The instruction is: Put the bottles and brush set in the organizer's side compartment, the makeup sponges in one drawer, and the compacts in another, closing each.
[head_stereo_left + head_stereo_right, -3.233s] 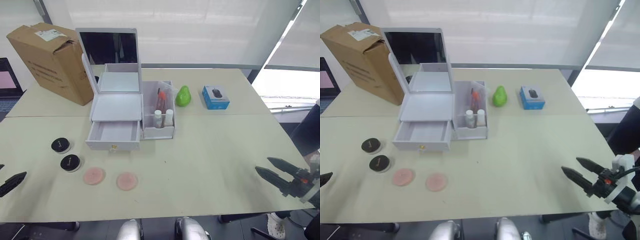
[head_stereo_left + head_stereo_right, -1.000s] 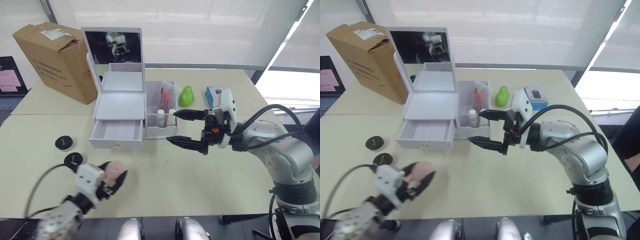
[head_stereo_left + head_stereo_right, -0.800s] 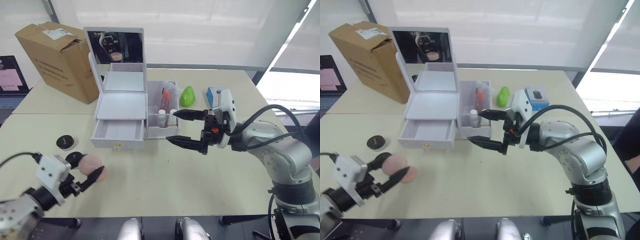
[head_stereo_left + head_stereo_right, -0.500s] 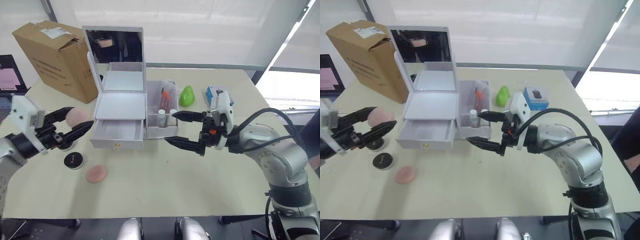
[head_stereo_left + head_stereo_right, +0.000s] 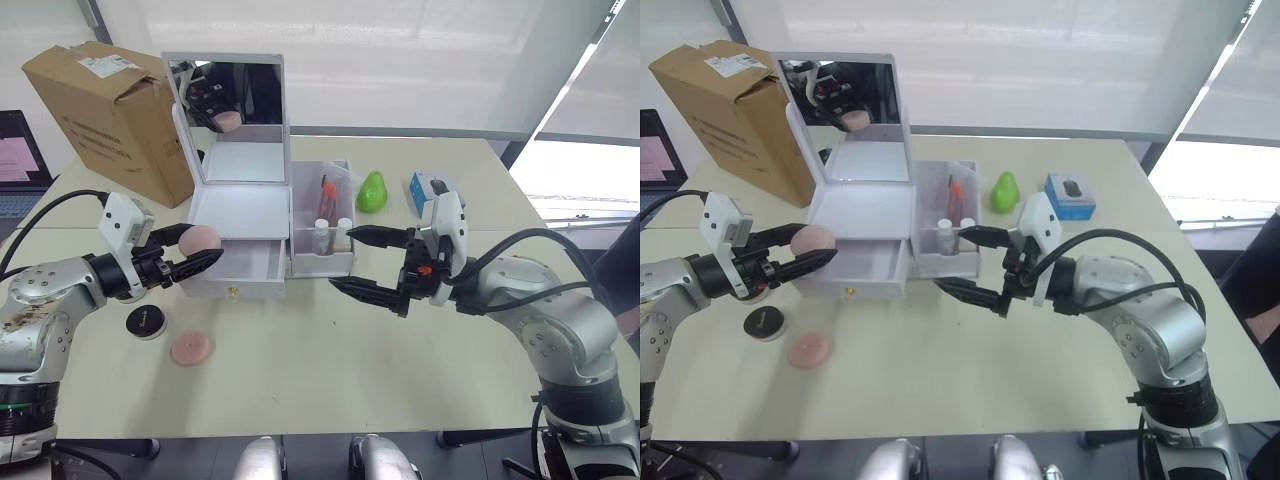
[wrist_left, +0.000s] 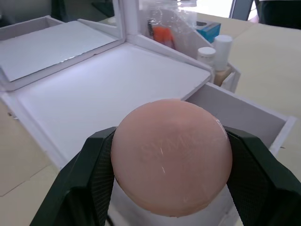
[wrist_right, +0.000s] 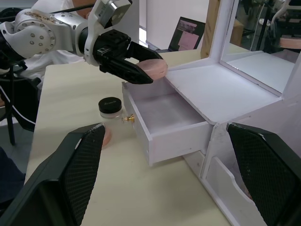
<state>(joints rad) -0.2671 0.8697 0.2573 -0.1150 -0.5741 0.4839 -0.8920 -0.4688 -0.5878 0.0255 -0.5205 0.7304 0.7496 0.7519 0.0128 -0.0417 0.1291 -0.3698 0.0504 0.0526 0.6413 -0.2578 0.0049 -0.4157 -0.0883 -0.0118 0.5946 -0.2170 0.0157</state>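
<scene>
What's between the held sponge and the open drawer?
Nothing: in the right wrist view the sponge in the left gripper hangs over the drawer's edge.

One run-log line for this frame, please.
left gripper: shut on makeup sponge, beside open drawer | right gripper: open, empty | second sponge on table

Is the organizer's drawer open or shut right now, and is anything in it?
Open and empty: the drawer is pulled out, showing its bare floor.
</scene>
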